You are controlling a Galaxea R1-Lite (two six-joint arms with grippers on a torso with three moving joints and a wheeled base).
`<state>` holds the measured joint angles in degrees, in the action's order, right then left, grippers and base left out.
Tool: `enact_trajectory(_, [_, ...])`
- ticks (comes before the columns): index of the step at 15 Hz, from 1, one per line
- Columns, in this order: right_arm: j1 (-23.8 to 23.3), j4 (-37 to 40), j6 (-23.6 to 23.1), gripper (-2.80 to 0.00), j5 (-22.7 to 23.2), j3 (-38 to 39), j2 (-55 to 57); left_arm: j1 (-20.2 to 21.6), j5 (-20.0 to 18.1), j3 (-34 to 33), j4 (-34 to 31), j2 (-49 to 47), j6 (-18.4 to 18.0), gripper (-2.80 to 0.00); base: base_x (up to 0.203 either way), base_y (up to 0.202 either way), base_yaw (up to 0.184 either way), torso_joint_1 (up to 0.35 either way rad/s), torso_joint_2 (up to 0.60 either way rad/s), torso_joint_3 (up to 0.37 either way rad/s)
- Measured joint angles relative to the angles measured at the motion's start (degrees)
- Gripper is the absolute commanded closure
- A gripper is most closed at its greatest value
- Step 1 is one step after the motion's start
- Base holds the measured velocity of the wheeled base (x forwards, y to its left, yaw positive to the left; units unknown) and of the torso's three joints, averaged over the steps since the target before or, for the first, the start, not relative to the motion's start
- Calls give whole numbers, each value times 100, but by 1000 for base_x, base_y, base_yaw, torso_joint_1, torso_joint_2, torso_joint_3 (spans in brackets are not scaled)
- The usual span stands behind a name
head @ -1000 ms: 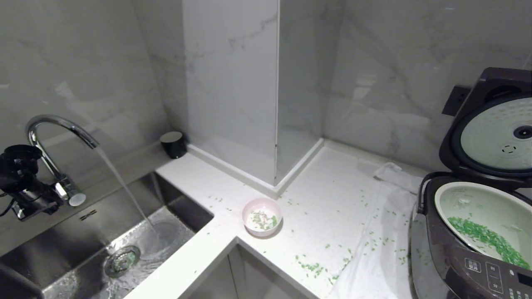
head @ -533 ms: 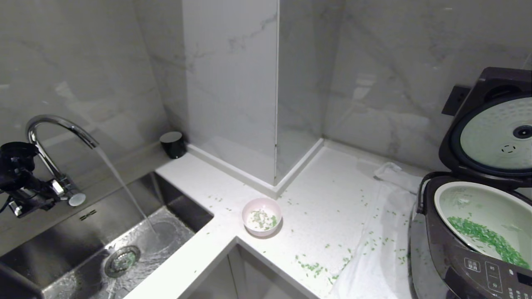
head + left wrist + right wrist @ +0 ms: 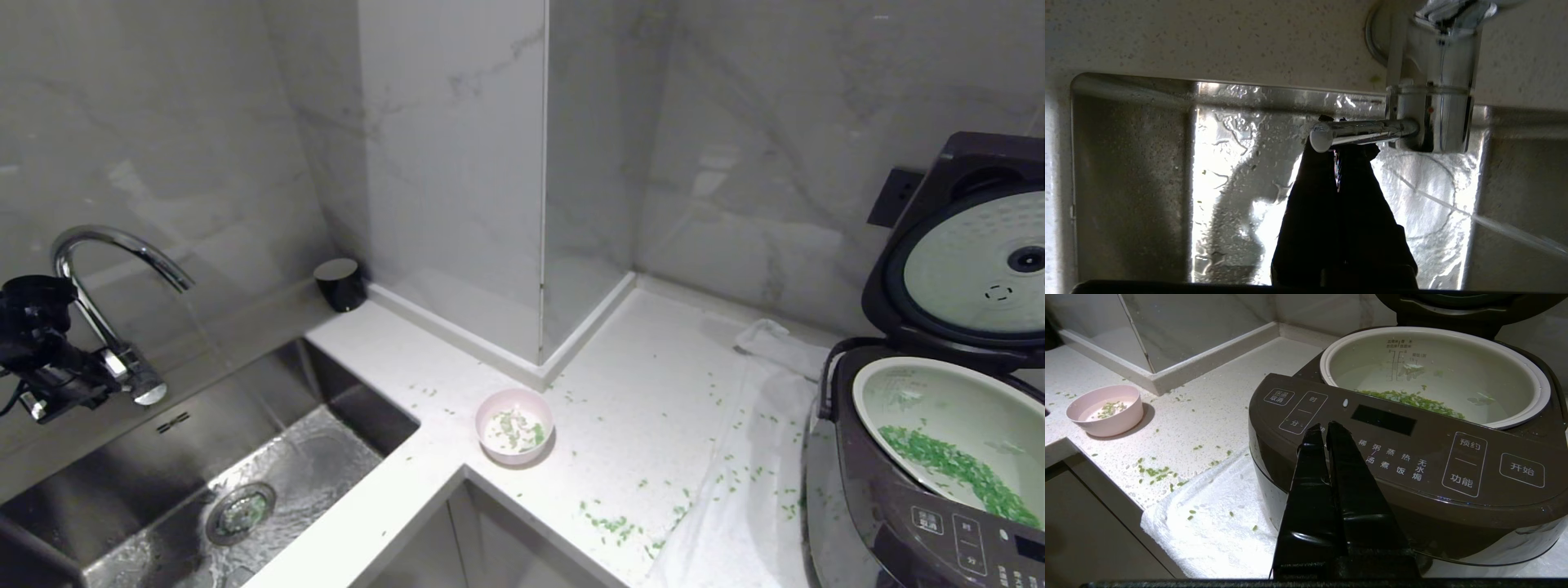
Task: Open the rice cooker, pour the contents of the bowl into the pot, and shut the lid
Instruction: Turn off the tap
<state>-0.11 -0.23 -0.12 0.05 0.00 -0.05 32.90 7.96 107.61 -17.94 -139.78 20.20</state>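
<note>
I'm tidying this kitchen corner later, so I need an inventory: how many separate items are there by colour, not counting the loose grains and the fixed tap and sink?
Pink: 1, the bowl
Dark grey-brown: 1, the rice cooker, lid open
Pale whitish-green: 1, the pot
White: 1, the towel under the cooker
Black: 1, the small cylinder by the wall
Total: 5

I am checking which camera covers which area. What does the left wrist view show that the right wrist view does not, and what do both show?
Only the left wrist view shows the wet steel sink, the chrome faucet lever, and the shut left gripper at that lever.

Only the right wrist view shows the rice cooker with its pot holding green grains, the pink bowl, a white towel, and the shut right gripper.

Both show the speckled white countertop.
</note>
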Motion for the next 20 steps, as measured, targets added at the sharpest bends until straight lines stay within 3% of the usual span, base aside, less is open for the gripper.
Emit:
enact_trajectory(4, [0,-1,-4,0,0,0,0,11,252,115,6,-85,96,0,0,0,0,0,0,0])
enact_trajectory(12, [0,-1,-4,0,-2,0,0,67,175,47,-29,89,127,0,0,0,0,0,0,0])
enact_trajectory(16, [0,0,-4,0,-2,0,0,55,-455,-636,-46,580,117,0,0,0,0,0,0,0])
enact_trajectory(20, [0,-1,-4,0,0,0,0,-35,-831,-1474,-52,1083,58,0,0,0,0,0,0,0])
